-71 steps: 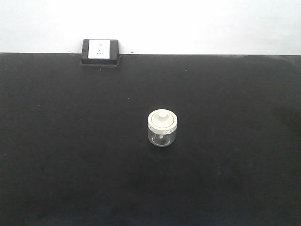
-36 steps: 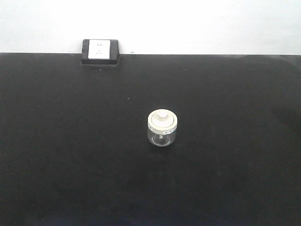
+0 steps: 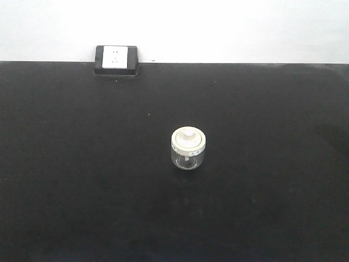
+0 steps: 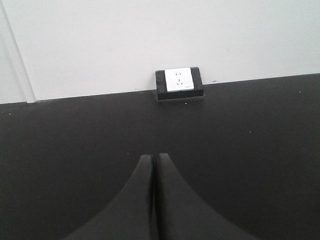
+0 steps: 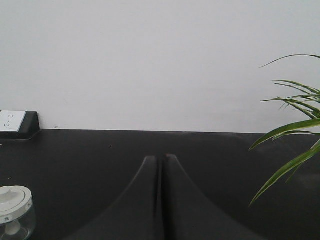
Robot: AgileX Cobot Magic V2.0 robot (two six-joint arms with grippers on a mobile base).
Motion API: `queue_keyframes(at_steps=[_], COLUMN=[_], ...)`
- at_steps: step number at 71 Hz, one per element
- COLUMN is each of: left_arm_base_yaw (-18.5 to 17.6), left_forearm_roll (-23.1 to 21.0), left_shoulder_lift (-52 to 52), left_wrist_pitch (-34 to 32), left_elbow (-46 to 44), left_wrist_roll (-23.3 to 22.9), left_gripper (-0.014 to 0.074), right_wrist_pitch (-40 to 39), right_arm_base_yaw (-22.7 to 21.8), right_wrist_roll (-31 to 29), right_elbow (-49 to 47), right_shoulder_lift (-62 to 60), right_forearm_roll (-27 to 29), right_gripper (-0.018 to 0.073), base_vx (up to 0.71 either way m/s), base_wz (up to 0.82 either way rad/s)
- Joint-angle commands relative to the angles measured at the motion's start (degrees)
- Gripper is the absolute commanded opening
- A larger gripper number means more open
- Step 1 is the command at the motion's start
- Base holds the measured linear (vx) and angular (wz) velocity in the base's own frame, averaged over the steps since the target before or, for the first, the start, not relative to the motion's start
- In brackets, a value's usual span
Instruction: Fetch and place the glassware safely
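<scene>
Socket box [image 3: 115,59] well behind jar [image 3: 188,148].

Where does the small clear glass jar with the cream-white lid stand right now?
In the front view, the small clear glass jar with the cream-white lid stands upright near the middle of the black tabletop, well in front and right of the black-framed white socket block by the wall.

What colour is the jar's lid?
Cream-white lid, with small dark rim marks; clearest in the front-facing view.

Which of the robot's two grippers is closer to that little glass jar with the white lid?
Probably the right. The right gripper, shut, has the jar just to its left. The left gripper, also shut, has no jar in its view, only the wall socket ahead.
</scene>
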Motion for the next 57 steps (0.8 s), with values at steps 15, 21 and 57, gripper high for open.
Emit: queue_keyframes(at_steps=[15,21,57], left_arm_base_yaw=[0.0,0.0,0.0], left_forearm_roll=[-0.4,-0.4,-0.5], left_shoulder_lift=[0.6,0.6,-1.0], left_wrist_pitch=[-4.0,-4.0,-3.4], left_elbow=[-1.4,-1.4,-0.2], left_wrist_roll=[-0.2,-0.2,-0.2], left_gripper=[-0.0007,-0.0007,-0.0007], right_wrist_pitch=[-3.2,-3.2,-3.2], right_arm_base_yaw=[-0.5,-0.5,-0.5], right_wrist_roll=[-0.4,-0.4,-0.4], right_elbow=[-1.4,-1.4,-1.4], right_shoulder_lift=[0.6,0.6,0.6], right_forearm_roll=[-1.4,-1.4,-1.4], right_gripper=[-0.0004,-0.0004,-0.0004], base_vx=[0.00,0.00,0.00], base_wz=[0.00,0.00,0.00])
